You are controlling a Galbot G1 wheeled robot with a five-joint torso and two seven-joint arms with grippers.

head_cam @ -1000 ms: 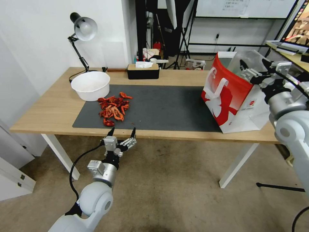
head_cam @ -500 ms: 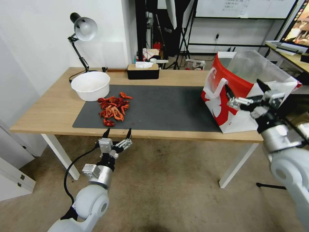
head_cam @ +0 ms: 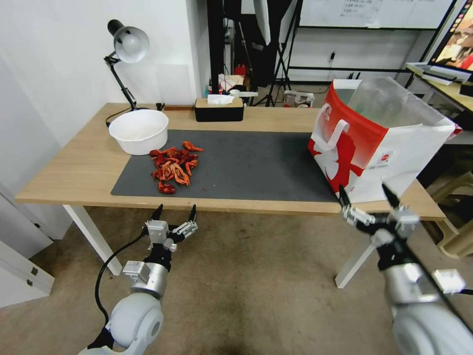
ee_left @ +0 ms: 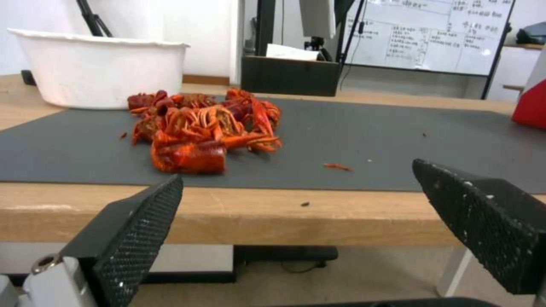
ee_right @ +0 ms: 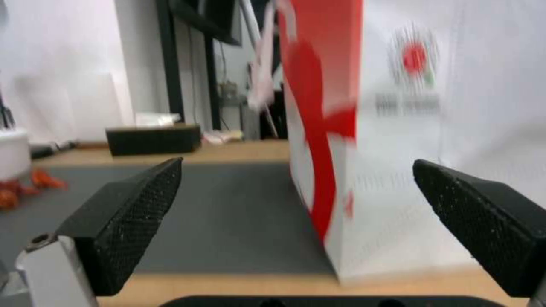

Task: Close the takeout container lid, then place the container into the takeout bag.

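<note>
Just off the near edge of the surface (head_cam: 74,182), both pincers sit with fingers spread apart and nothing between them. Left pincer (head_cam: 173,213) is off the near-left edge, just in front of the mat (head_cam: 256,162), pointing toward the crayfish pile (head_cam: 172,165); from its wrist view the fingers (ee_left: 136,221) frame the surface edge with the pile (ee_left: 204,132) beyond. Right pincer (head_cam: 363,197) is off the near-right edge, just in front of the bag (head_cam: 379,143), well above surface height; its wrist view shows its fingers (ee_right: 131,213) either side of the bag's near corner (ee_right: 364,140), not touching it.

Bag stands upright on the right end of the surface, partly on the mat's right edge, red side facing left with a white handle (head_cam: 331,135), white side facing near, clear liner (head_cam: 389,101) open at the top. What lies inside the bag cannot be told; the container cannot be made out.

Crayfish pile lies on the mat's left part. White bowl (head_cam: 139,130) is just far-left of the pile. Black tissue box (head_cam: 219,109) sits at the far edge, middle. Desk lamp (head_cam: 125,47) stands at the far left, behind the bowl.
</note>
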